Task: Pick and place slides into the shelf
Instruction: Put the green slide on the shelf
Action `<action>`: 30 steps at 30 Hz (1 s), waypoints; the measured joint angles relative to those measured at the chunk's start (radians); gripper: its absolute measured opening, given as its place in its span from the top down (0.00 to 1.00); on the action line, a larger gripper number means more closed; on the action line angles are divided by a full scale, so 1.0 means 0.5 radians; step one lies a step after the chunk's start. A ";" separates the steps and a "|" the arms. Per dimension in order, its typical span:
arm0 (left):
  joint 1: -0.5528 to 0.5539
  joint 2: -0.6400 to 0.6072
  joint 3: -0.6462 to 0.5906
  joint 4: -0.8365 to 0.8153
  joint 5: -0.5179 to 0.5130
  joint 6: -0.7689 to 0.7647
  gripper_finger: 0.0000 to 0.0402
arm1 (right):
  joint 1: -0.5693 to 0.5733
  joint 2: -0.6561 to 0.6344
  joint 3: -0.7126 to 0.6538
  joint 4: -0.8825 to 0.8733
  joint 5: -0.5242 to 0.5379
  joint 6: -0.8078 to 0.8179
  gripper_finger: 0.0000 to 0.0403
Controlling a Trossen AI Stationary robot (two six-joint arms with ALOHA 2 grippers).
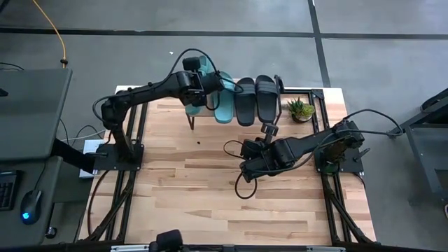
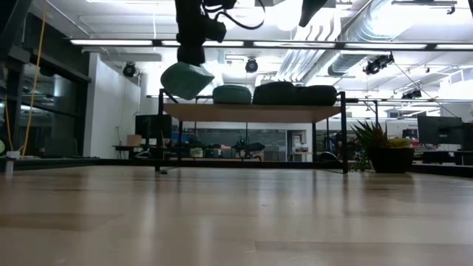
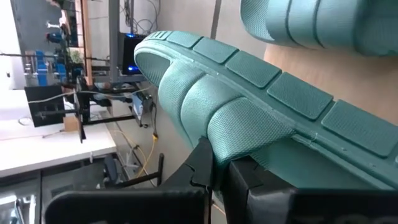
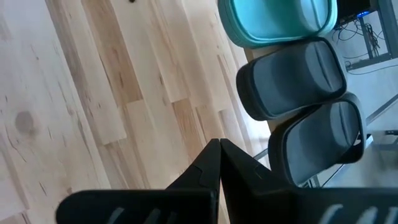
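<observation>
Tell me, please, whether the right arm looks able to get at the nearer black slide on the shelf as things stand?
Probably yes. The right hand, shut, sits just in front of the shelf, and nothing lies between it and that black slide. The left hand holds a teal slide at the shelf's far end.

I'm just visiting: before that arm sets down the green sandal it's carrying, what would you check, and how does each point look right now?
1. Grip: left gripper shut on the carried teal slide: ok.
2. Slide lifted clear of the shelf top: ok, it hangs tilted above the left end.
3. Free spot on the shelf: ok, the left end is bare beside the other teal slide.
4. The two black slides are already on the shelf: ok.
5. Right gripper out of the way, empty, jaws shut, in front of the shelf: ok.
6. Exact alignment over the free spot: cannot tell.
</observation>
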 joint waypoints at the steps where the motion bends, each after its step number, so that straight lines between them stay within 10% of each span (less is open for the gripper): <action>1: 0.001 0.004 0.000 -0.008 -0.001 -0.003 1.00 | 0.000 0.000 0.000 0.001 0.000 0.000 1.00; 30: -0.034 0.054 -0.004 -0.005 0.053 -0.012 0.66 | 0.001 0.000 0.000 0.007 0.001 0.000 1.00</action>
